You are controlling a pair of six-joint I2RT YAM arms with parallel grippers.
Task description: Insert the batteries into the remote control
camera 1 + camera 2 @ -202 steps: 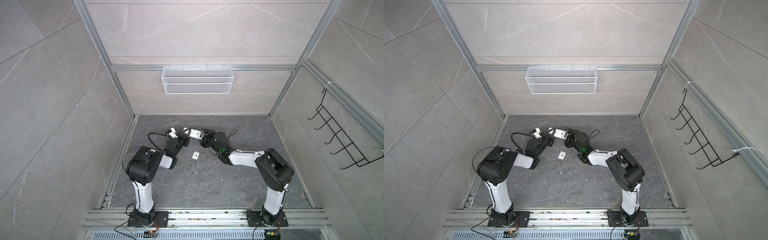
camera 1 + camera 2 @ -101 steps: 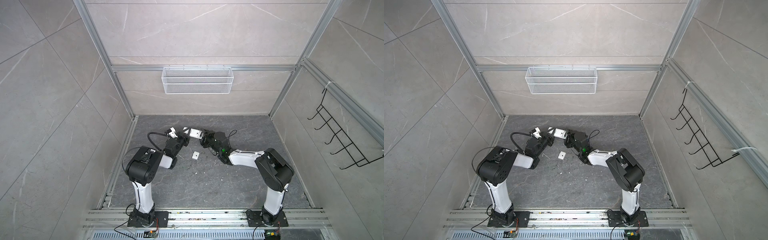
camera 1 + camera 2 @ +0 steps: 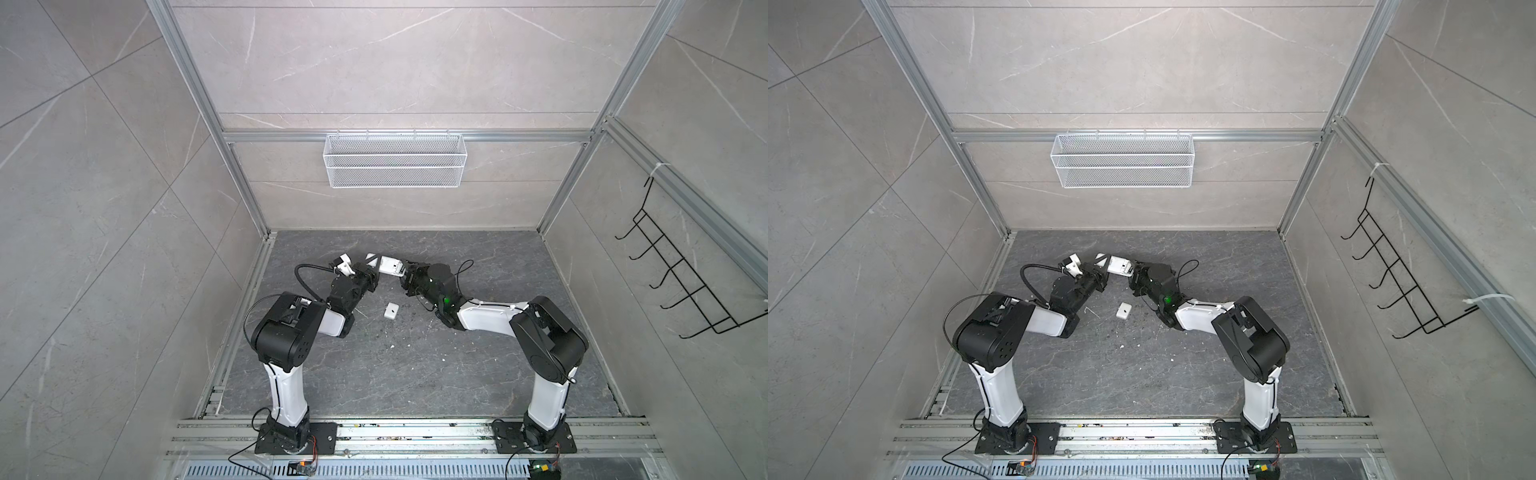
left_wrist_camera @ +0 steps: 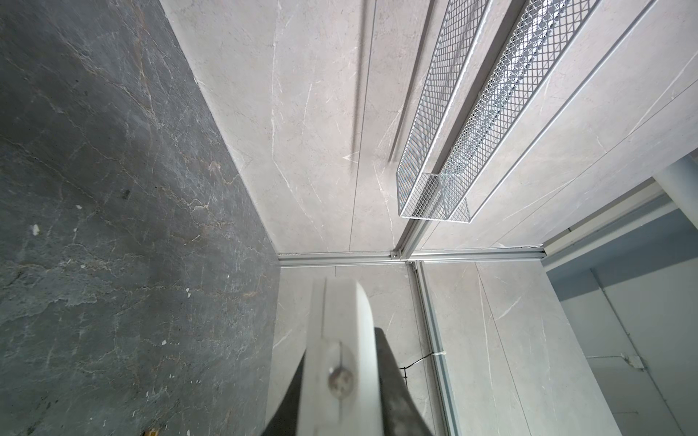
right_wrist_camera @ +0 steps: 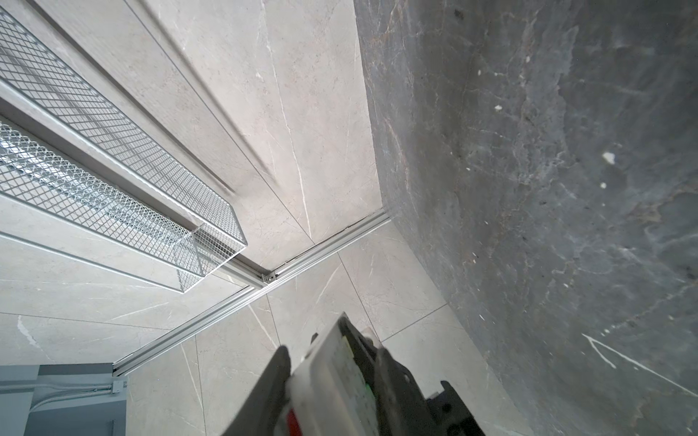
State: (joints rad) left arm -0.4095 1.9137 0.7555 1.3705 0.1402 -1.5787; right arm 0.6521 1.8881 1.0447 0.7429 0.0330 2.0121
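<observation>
The white remote control (image 3: 390, 265) hangs above the dark floor at the back middle, held between both arms. My left gripper (image 3: 371, 271) is shut on one end. In the left wrist view the remote's white edge (image 4: 340, 309) sits between the two dark fingers (image 4: 393, 381). My right gripper (image 3: 406, 275) holds the other end. In the right wrist view its fingers (image 5: 270, 381) lie along both faces of the remote (image 5: 328, 385), whose greenish display and buttons face one finger. A red bit of a battery shows between the left-hand finger and the remote.
A small white cover plate (image 3: 391, 310) lies on the floor in front of the grippers, among scattered white specks. A white wire basket (image 3: 395, 160) hangs on the back wall. A black hook rack (image 3: 685, 282) is on the right wall.
The right gripper's jaws have narrowed onto the remote's end. The left gripper and the remote have stayed in place.
</observation>
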